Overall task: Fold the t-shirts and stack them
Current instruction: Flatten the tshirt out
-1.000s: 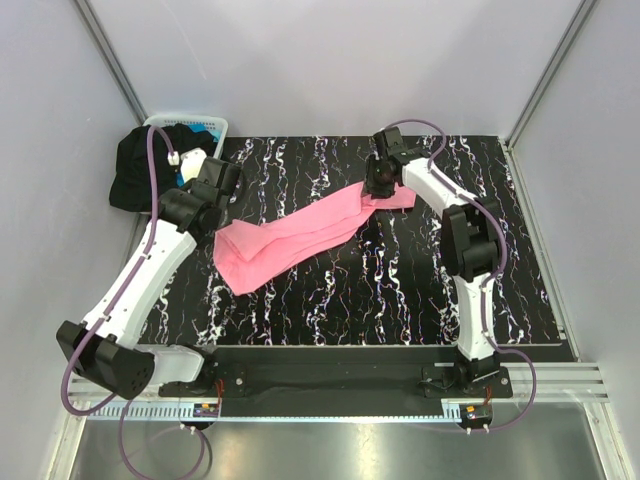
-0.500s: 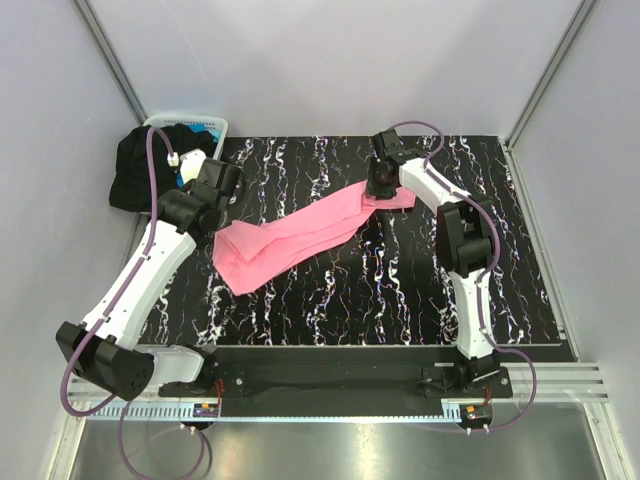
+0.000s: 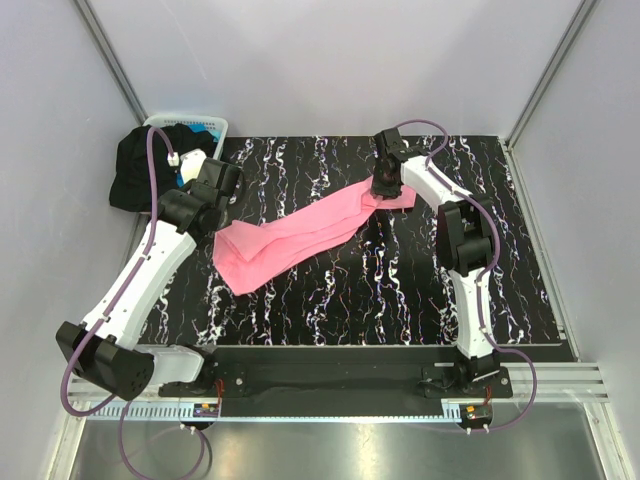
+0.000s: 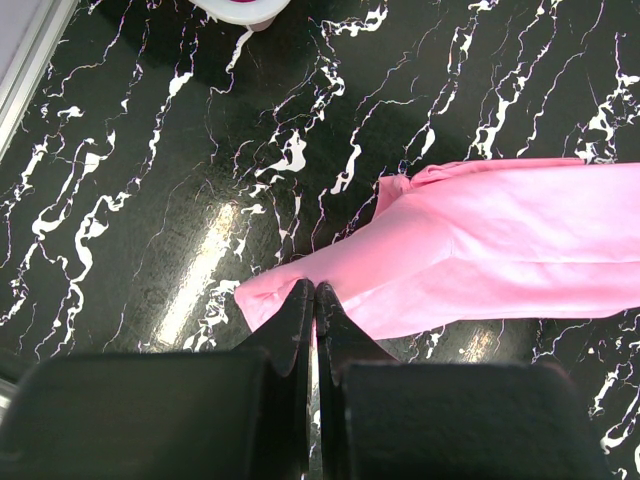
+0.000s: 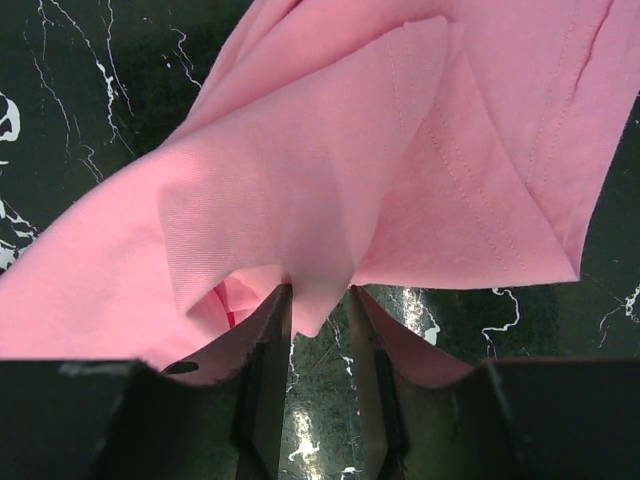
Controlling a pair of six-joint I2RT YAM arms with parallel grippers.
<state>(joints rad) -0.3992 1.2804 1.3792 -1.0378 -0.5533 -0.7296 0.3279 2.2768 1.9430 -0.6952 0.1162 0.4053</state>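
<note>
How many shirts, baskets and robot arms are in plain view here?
Shirts: 2, the pink t-shirt and the black t-shirt
Baskets: 1, the white basket
Robot arms: 2, the left arm and the right arm
Total: 5

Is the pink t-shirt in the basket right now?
No, the pink t-shirt is stretched over the black marbled table, away from the basket.

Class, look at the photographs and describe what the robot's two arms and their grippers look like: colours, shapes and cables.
Both the left arm and right arm have white rounded link shells joined by black joint housings. A purple cable loops along each. The left gripper and right gripper each have two flat black tapering fingers.
</note>
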